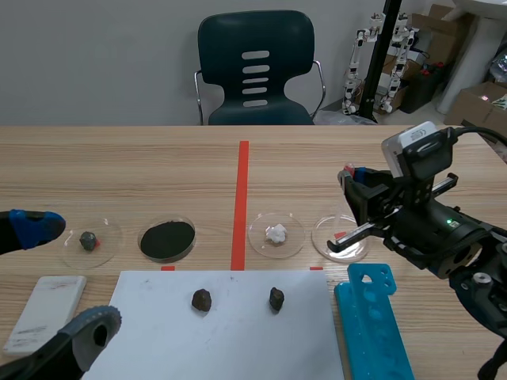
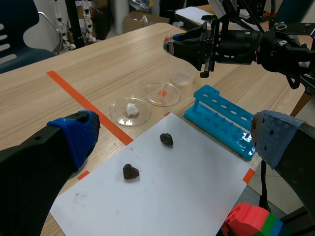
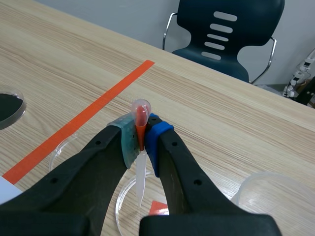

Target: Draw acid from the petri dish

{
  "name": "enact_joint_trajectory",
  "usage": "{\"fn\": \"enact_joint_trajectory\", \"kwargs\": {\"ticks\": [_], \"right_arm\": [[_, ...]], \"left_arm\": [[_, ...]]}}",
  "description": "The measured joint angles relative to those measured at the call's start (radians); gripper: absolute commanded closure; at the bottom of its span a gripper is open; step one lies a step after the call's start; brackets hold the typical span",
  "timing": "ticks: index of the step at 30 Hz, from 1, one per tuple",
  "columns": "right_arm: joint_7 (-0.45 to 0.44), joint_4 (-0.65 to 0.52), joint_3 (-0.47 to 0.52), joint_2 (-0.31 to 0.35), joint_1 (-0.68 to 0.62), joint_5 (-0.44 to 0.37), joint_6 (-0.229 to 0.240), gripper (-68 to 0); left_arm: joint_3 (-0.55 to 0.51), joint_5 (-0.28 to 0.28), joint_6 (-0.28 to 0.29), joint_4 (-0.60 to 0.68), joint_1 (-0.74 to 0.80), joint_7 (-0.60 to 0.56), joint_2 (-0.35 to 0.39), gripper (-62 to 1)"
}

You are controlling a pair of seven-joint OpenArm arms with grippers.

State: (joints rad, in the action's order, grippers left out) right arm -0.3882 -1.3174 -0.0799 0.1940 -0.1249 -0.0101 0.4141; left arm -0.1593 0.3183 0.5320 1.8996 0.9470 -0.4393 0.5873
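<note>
Right gripper is closed on the pipette at its red bulb; the tip hangs below it, over the petri dish; likely light, squashy plastic, best squeezed gently at the bulb.

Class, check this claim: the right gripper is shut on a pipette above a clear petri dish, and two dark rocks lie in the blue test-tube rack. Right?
No. The scene view shows the two dark rocks on the white paper, beside the blue test-tube rack, not in it. The right gripper is indeed shut on a pipette above a clear petri dish.
</note>
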Motion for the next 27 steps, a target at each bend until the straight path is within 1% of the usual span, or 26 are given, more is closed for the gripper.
{"fn": "enact_joint_trajectory", "kwargs": {"ticks": [11,24,27], "right_arm": [[-0.015,0.001,0.000,0.000,0.000,0.000,-0.002,-0.9],[-0.087,0.081,0.000,0.000,0.014,0.018,-0.003,-1.1],[-0.090,0.089,0.000,0.000,0.023,0.018,-0.007,-1.1]], "left_arm": [[0.000,0.000,0.000,0.000,0.000,0.000,0.000,-62.3],[0.000,0.000,0.000,0.000,0.000,0.000,0.000,-62.3],[0.000,0.000,0.000,0.000,0.000,0.000,0.000,-62.3]]}}
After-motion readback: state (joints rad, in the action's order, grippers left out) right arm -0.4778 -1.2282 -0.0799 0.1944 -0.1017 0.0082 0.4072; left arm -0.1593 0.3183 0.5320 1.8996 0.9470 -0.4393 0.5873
